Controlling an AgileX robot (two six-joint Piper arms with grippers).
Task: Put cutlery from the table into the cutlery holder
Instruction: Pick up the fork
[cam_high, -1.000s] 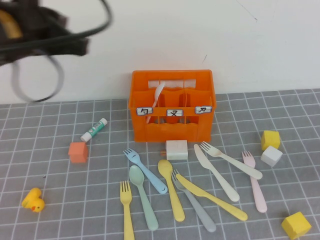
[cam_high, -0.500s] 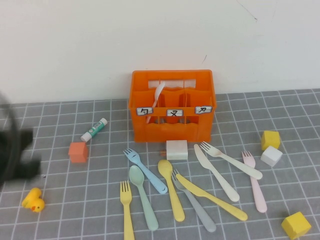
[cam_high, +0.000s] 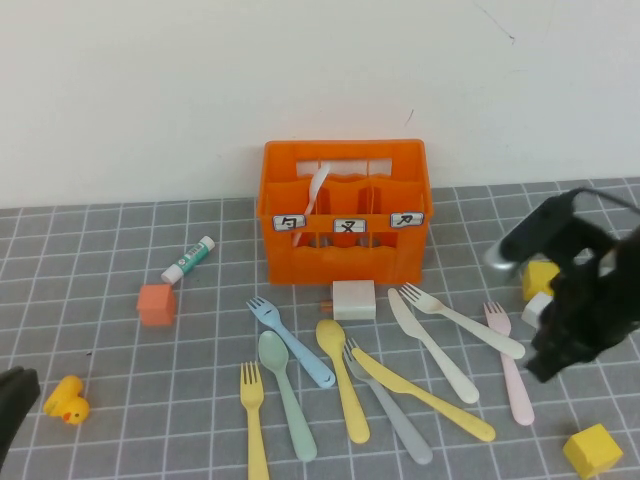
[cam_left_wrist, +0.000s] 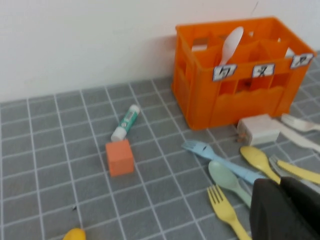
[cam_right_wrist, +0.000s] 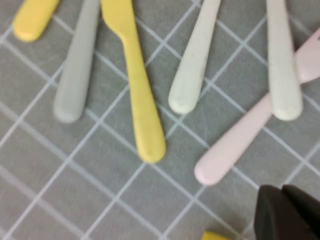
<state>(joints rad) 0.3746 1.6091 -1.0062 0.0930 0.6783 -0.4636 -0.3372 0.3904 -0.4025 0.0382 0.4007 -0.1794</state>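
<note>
Two grippers are showing, and neither is letting its fingers be read: whether they are spread or pressed together cannot be told. The right gripper (cam_high: 550, 360) is hanging dark above the table's (cam_high: 100, 250) right side, just beside the pink fork (cam_high: 508, 366) and partly covering a yellow cube (cam_high: 541, 272) and a white cube (cam_high: 536, 305). The left gripper (cam_high: 12, 408) is sitting at the near left edge, next to the yellow duck (cam_high: 66, 400).

The cutlery is lying fanned in front of the cutlery holder (cam_high: 345, 212): blue fork (cam_high: 290, 342), mint spoon (cam_high: 286, 390), yellow fork (cam_high: 254, 420), yellow spoon (cam_high: 342, 390), grey fork (cam_high: 388, 404), yellow knife (cam_high: 424, 394), cream knife (cam_high: 432, 346), cream fork (cam_high: 462, 320). Handles are lying close, some touching.

The holder is standing against the white wall, a white piece sticking up from its left compartment. A white block (cam_high: 354, 299) is sitting just before it. Open grid is lying left, around the orange cube (cam_high: 156, 304) and glue stick (cam_high: 189, 259).
</note>
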